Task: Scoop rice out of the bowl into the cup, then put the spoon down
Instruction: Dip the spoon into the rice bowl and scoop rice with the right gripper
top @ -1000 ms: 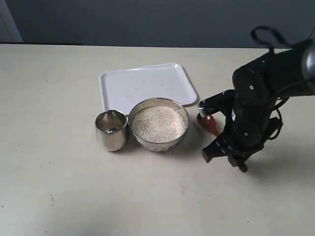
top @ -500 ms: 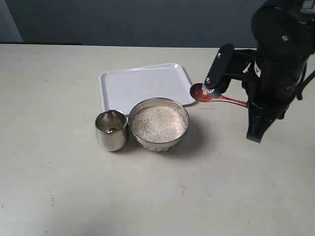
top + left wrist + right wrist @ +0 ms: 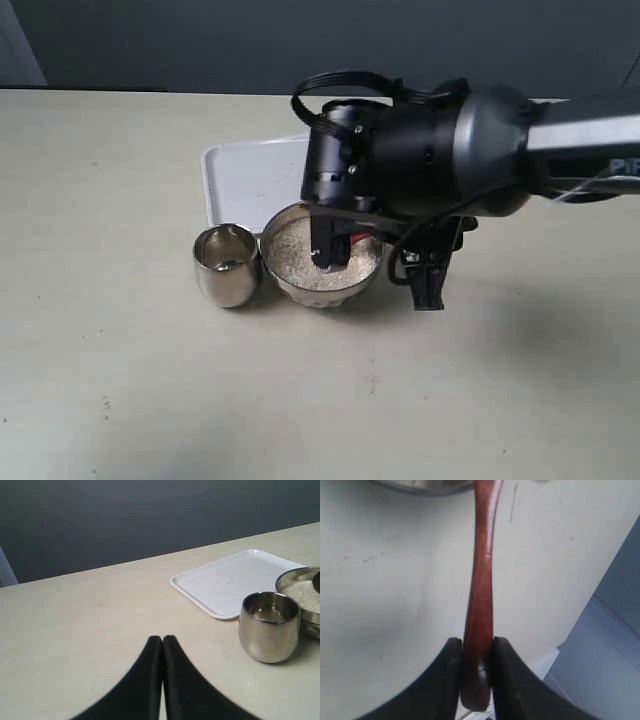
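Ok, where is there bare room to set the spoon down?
Bare table left of the cup and across the foreground in front of cup and bowl; the visible left part of the tray too. Crowded over the bowl and to its right, where the right tool grips the spoon.

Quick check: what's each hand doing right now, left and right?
Left hand: closed, holding nothing.
Right hand: closed on the spoon, gripping its handle.
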